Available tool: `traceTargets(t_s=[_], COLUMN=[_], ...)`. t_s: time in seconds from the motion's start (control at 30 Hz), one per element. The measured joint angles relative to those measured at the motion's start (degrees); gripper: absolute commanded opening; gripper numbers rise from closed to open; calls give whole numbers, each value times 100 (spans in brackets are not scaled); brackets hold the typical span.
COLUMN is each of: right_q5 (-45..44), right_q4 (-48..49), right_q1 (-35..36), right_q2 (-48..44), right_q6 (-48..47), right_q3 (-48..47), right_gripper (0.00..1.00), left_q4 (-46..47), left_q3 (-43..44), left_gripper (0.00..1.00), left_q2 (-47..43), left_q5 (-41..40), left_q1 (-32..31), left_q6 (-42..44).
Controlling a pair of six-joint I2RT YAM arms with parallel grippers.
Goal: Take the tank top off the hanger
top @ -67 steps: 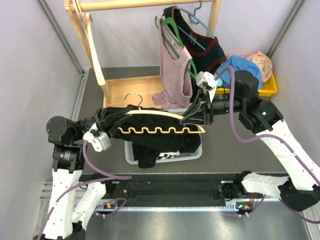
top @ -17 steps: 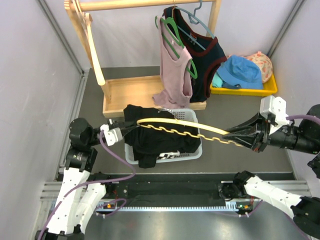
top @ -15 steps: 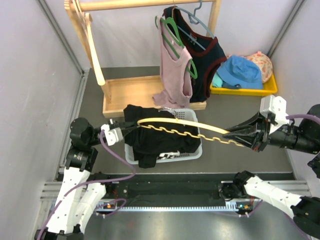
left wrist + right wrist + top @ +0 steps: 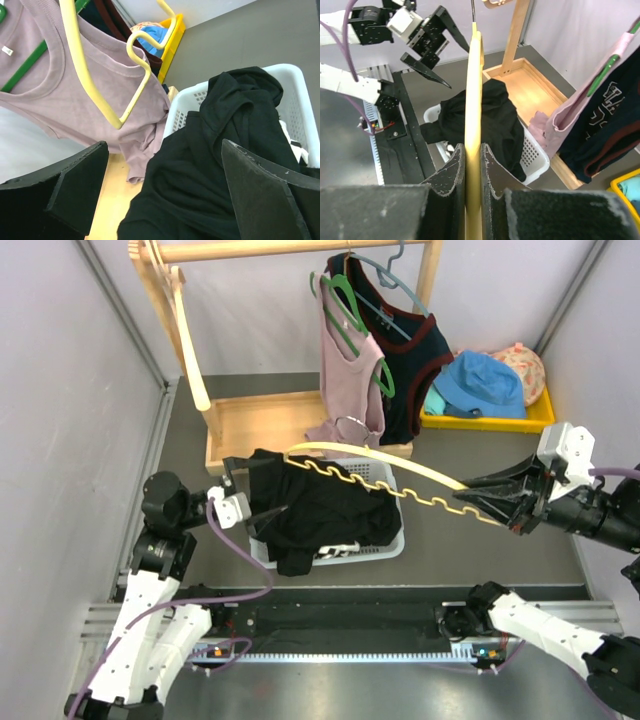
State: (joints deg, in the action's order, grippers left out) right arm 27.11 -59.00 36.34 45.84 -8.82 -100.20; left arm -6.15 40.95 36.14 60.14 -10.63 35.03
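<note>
The black tank top (image 4: 325, 510) lies crumpled in and over the white basket (image 4: 385, 550). The yellow hanger (image 4: 400, 482) is bare and hangs in the air above the basket, pinched at its right end by my right gripper (image 4: 487, 505), which is shut on it. In the right wrist view the hanger (image 4: 473, 75) runs straight out from that gripper (image 4: 473, 165), over the tank top (image 4: 492, 112). My left gripper (image 4: 250, 492) stands wide open at the tank top's left edge, holding nothing. In the left wrist view the black cloth (image 4: 220, 150) lies beyond its open jaws (image 4: 165, 200), below the hanger (image 4: 134, 95).
A wooden rack (image 4: 255, 425) stands at the back with a pink tank top on a green hanger (image 4: 350, 370) and a dark shirt (image 4: 410, 350). A yellow bin (image 4: 535, 420) with hats sits at the back right. Grey walls close in both sides.
My left gripper has opened and let go of the hanger's left end; the black tank top still lies in the basket. The right gripper has drawn the hanger up and to the right.
</note>
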Motion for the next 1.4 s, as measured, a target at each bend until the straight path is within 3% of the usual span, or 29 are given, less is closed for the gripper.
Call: traceTargets(t_s=[0.2, 0.37, 0.5, 0.63, 0.8, 0.93, 1.23, 1.4], right_q5=[-256, -549, -662, -632, -555, -614, -1196, -1357], right_q4=[61, 404, 879, 1174, 1384, 1445, 1954, 2221], right_q1=[-2, -2, -2, -2, -2, -2, -2, -2], right_q2=[-28, -201, -264, -177, 55, 162, 525, 868], right_q6=[2, 136, 310, 496, 654, 739, 1001, 1150], right_q3=[0, 50, 243, 540, 804, 986, 981, 981], right_gripper=[0, 0, 0, 0, 0, 0, 0, 0], left_q4=[-308, -404, 118, 520, 452, -55, -2288, -2892], left_q3=[-61, -691, -1200, -1088, -914, -822, -522, -487], left_gripper=[99, 99, 99, 99, 99, 99, 99, 99], left_q2=[-4, 92, 682, 1539, 1893, 2044, 1904, 1834], left_q5=[-107, -337, -1145, -1976, -2719, -2522, -1499, -1272], left_q1=[0, -85, -243, -426, -826, -872, -938, -953], left_q6=[404, 669, 299, -225, -546, -420, 531, 813])
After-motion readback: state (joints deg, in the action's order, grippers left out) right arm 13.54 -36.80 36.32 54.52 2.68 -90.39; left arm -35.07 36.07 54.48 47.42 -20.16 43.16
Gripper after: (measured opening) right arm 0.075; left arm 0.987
